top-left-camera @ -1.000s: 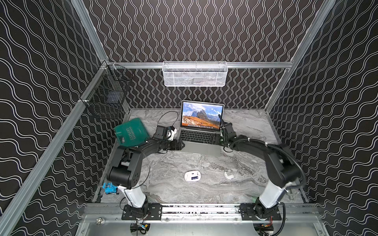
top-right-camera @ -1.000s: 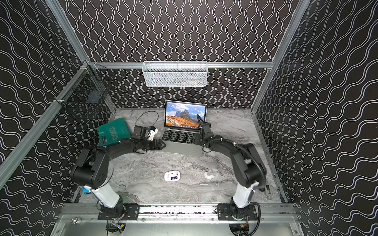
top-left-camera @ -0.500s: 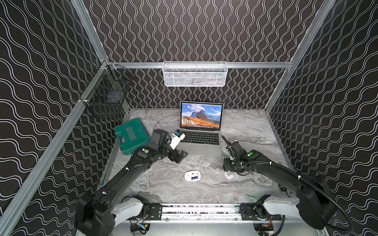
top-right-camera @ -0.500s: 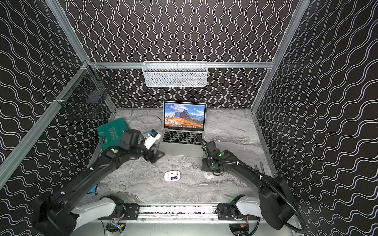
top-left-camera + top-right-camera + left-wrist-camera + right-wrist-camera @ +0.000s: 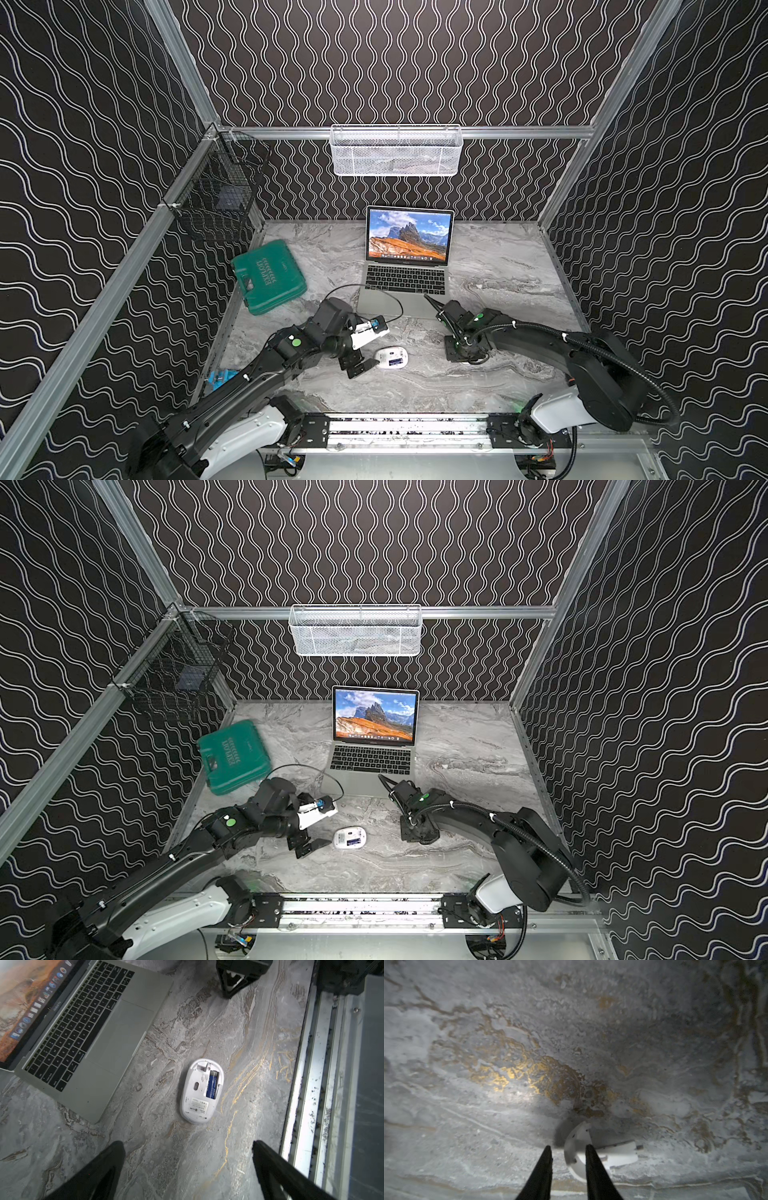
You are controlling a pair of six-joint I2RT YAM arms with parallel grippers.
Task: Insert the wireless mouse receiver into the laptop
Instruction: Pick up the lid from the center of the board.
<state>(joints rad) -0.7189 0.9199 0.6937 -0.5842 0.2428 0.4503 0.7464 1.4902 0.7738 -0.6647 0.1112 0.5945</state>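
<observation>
My left gripper (image 5: 187,1142): spread wide, empty. Just ahead: mouse (image 5: 196,1097), belly up, lid off, battery (image 5: 212,1084) showing. I judge it light and slick, so pinch the long sides. Its receiver: too small to make out. My right gripper (image 5: 568,1146): narrow gap, empty, beside the loose lid (image 5: 618,1153). Beyond: laptop (image 5: 116,1043).

I count one laptop (image 5: 405,286), one wireless mouse (image 5: 390,357), one green case (image 5: 270,276) and one loose white cover (image 5: 616,1152). I also see two baskets: a white mesh basket (image 5: 397,151), a black wire basket (image 5: 216,199).
</observation>
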